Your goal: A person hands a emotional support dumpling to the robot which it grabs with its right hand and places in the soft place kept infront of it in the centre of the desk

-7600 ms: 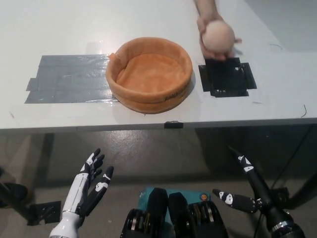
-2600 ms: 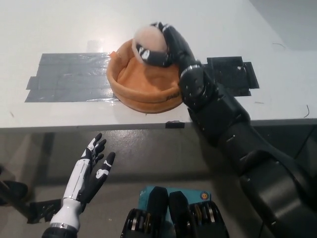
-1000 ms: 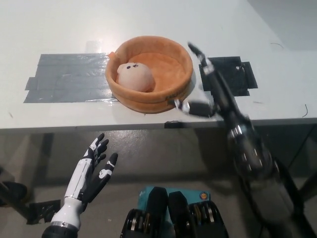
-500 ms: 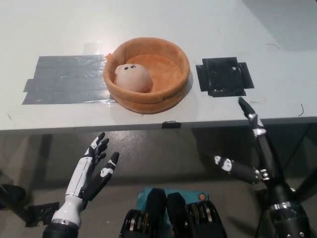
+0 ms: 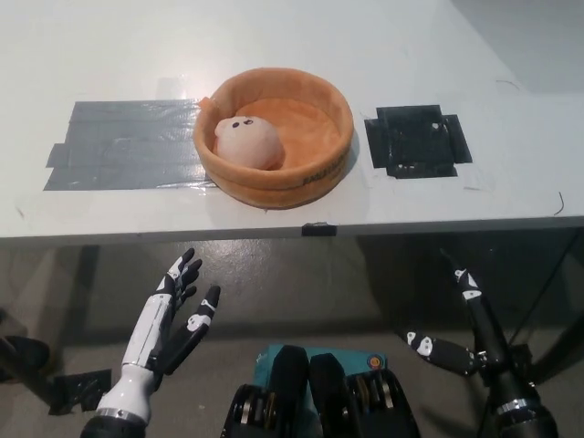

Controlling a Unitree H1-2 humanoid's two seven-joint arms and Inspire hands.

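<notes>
The pale pink dumpling plush (image 5: 246, 141) with small dark eyes lies inside the orange soft round bed (image 5: 315, 169), toward its left side, at the middle of the white desk (image 5: 383, 41). My black right hand (image 5: 461, 333) hangs open below the desk's front edge at the lower right, holding nothing. The white left hand (image 5: 169, 328) rests open at the lower left, also below the desk edge.
A grey tape patch (image 5: 123, 146) lies left of the bed and a black tape square (image 5: 418, 141) lies right of it. A thin dark cable (image 5: 557, 205) shows at the desk's right edge. No person is in view.
My right hand has let go of the dumpling, pulled back from the bed and dropped below the desk's front edge. The dumpling stays in the bed. The left hand is still.
</notes>
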